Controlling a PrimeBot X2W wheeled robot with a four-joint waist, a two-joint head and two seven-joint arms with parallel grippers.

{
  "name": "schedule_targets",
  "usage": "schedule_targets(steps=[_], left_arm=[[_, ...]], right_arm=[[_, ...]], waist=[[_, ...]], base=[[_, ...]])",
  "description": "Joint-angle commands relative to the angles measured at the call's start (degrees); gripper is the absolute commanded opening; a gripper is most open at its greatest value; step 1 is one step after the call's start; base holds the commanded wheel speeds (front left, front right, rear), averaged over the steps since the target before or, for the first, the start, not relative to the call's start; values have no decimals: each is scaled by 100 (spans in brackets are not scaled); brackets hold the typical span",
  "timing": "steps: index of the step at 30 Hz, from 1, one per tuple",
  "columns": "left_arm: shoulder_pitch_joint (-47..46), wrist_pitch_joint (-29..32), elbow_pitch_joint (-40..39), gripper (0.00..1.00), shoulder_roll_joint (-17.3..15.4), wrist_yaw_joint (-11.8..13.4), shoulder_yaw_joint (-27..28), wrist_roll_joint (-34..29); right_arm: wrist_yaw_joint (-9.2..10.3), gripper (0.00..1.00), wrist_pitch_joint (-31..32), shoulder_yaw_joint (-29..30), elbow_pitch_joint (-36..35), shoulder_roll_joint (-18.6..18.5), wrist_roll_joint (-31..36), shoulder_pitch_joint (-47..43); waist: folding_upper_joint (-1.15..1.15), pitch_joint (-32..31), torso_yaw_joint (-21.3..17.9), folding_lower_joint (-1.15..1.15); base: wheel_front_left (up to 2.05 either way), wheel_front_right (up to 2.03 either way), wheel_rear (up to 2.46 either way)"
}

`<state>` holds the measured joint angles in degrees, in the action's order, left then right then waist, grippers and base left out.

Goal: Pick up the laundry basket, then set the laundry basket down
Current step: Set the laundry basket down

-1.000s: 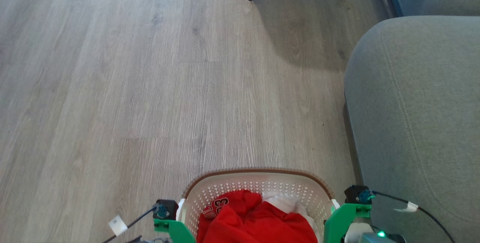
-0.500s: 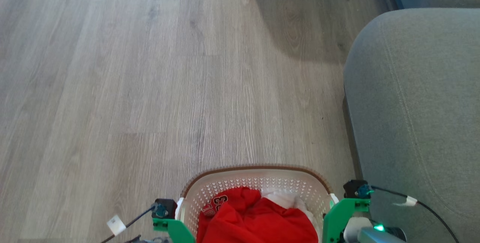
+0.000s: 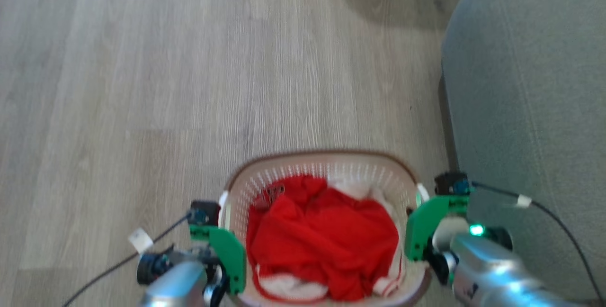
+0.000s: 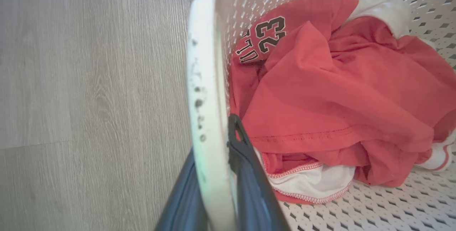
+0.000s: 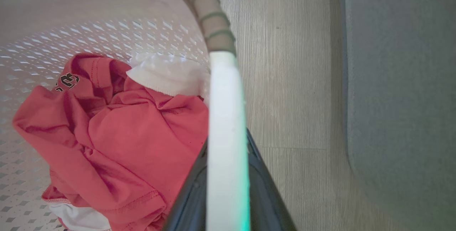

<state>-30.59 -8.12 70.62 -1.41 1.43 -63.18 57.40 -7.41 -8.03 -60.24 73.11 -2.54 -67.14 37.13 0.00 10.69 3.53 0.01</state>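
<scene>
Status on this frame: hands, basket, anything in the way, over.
Both shut: left hand on the left handle of the laundry basket, right hand on the right handle. Red clothes inside. Grey sofa close beside right hand.

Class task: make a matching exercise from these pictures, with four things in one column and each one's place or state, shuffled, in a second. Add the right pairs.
Column A
1. grey upholstered sofa
2. robot's left hand
3. grey wood-plank floor
4. crumpled red fabric jersey

Column B
a. lying inside the cream-white perforated plastic laundry basket
b. shut on the basket's white side handle
c. to the robot's right of the basket
d. stretching ahead of the basket

Pairs: 1-c, 2-b, 3-d, 4-a
</scene>
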Motion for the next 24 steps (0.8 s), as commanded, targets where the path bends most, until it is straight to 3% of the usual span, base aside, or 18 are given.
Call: schedule_targets(steps=[1, 16, 24], left_arm=[[-239, -74, -11, 0, -147, 85, 38, -37], [-1703, -523, 64, 0, -147, 192, 203, -43], [-2364, -627, 70, 0, -147, 190, 255, -67]], right_arm=[[-8, 0, -122, -67, -50, -33, -29, 158], [-8, 0, -424, -99, 77, -33, 184, 1746], [-8, 0, -463, 191, 83, -132, 544, 2290]], waist=[[0, 248, -21, -1], [0, 2184, -101, -1], [0, 3103, -58, -1]], base=[[0, 0, 0], [0, 0, 0], [0, 0, 0]])
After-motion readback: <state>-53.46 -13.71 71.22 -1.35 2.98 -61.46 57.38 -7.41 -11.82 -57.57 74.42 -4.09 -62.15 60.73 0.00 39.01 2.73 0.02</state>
